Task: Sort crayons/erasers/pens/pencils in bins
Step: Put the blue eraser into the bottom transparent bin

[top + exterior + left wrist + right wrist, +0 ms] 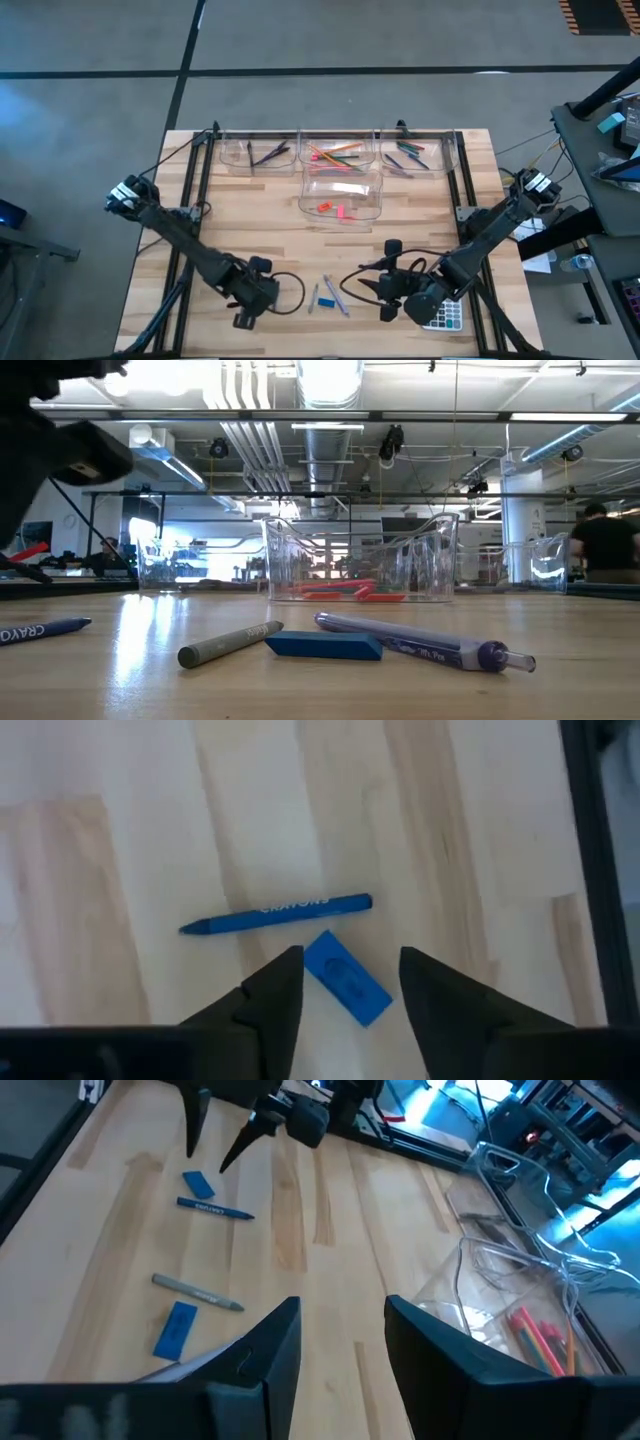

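My left gripper (350, 985) is open near the table's front left. It points down over a blue eraser (347, 978) that lies flat on the table between its fingertips without touching them. A blue crayon (280, 913) lies beside the eraser. The right wrist view shows this gripper (208, 1152) above the eraser (198, 1183). My right gripper (335, 1345) is open and empty at the front right (372, 287). Ahead of it lie a grey crayon (197, 1293), a second blue eraser (176, 1328) and a purple pen (420, 640).
Three clear bins stand along the far edge, holding pens (258, 152), pencils (338, 150) and crayons (415, 153). A fourth bin (342, 195) in front of them holds pink erasers. A grey calculator (447, 316) lies under my right arm at the front right.
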`<state>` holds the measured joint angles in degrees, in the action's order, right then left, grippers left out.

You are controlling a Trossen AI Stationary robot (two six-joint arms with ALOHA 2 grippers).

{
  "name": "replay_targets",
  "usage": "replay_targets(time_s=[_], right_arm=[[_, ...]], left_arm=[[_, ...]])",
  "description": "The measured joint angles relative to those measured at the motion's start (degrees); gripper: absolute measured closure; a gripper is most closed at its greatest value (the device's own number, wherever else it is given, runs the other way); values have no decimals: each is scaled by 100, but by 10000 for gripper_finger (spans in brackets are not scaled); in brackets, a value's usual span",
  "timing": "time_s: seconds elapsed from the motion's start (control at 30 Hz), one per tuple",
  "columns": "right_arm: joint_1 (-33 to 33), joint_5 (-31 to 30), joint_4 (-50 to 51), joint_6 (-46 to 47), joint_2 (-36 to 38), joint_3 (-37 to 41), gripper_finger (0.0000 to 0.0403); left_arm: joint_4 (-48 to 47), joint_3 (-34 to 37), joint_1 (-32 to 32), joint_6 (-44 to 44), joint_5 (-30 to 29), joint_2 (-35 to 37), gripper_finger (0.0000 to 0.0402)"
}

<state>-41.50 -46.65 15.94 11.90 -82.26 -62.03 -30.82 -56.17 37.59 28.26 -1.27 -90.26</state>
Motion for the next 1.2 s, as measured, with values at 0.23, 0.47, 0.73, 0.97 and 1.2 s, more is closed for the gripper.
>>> replay_targets(time_s=[0.23,0.47,0.73,0.97,1.2], right_arm=[[1,2,2,-15,-2,30,266],[16,-2,1,-12,-2,34,266],[16,-4,-3,-9,-4,47,266],[15,-2,-43,53,-4,76,266],[24,-4,-47,96,-4,153,266]], left_arm=[[661,524,-239,-280,395,0,205],[1543,1169,-287,-511,576,0,199],[2250,1570,-261,-869,502,-111,222],[2361,1570,-229,-1240,594,-483,269],[2409,1557,-125,-1243,672,-828,313]])
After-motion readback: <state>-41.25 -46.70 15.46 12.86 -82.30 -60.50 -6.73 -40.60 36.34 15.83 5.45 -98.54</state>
